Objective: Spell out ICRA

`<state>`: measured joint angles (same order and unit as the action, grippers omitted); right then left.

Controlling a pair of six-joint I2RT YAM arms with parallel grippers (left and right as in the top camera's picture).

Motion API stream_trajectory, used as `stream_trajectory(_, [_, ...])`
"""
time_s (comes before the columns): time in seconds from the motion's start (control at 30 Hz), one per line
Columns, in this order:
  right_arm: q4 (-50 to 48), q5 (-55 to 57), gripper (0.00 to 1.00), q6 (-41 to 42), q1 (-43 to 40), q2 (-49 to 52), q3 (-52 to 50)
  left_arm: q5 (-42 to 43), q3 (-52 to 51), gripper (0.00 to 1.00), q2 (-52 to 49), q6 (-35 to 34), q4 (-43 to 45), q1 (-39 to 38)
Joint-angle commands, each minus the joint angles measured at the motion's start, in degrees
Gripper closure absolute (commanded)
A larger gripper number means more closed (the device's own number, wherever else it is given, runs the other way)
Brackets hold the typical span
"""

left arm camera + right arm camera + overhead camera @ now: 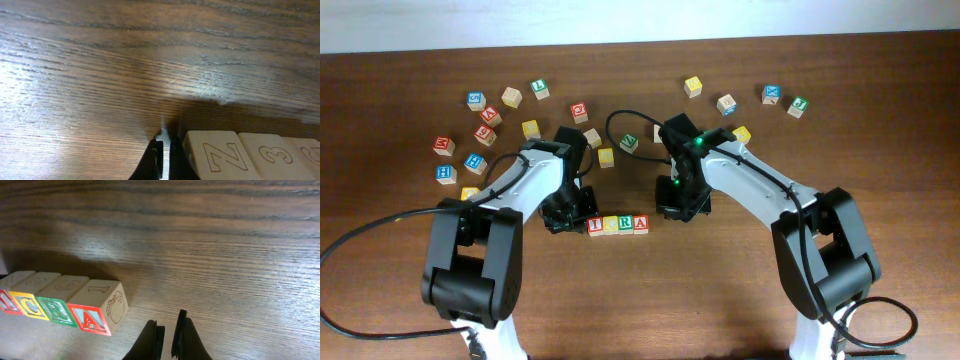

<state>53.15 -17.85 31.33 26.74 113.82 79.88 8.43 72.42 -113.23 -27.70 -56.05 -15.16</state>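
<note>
Four wooden letter blocks stand in a row [617, 225] at the table's middle and read I, C, R, A. In the right wrist view the A block [92, 315] is nearest, with R [59, 307] and C [30, 302] to its left. My left gripper [565, 215] sits right at the row's left end, its fingers [163, 160] nearly together and empty beside a block top marked Z [220, 155]. My right gripper [680, 205] is a little right of the A block, its fingers [167, 335] nearly together and empty, low over bare wood.
Several loose letter blocks lie scattered along the far side: a cluster at the back left [485, 125], some near the middle [606, 157] and some at the back right [771, 94]. Both arms' cables arch over the middle.
</note>
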Motion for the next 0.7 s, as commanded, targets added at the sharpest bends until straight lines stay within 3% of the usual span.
stream_trajectory(0.0, [-1.11, -1.09, 0.95, 0.85, 0.44, 1.11, -0.76, 0.81, -0.39, 1.0, -0.24, -0.07, 0.57, 0.02])
stream_trajectory(0.67, [-8.2, -3.34, 0.95, 8.2, 4.74, 1.11, -3.72, 2.75, -0.39, 1.0, -0.24, 2.27, 3.76, -1.36])
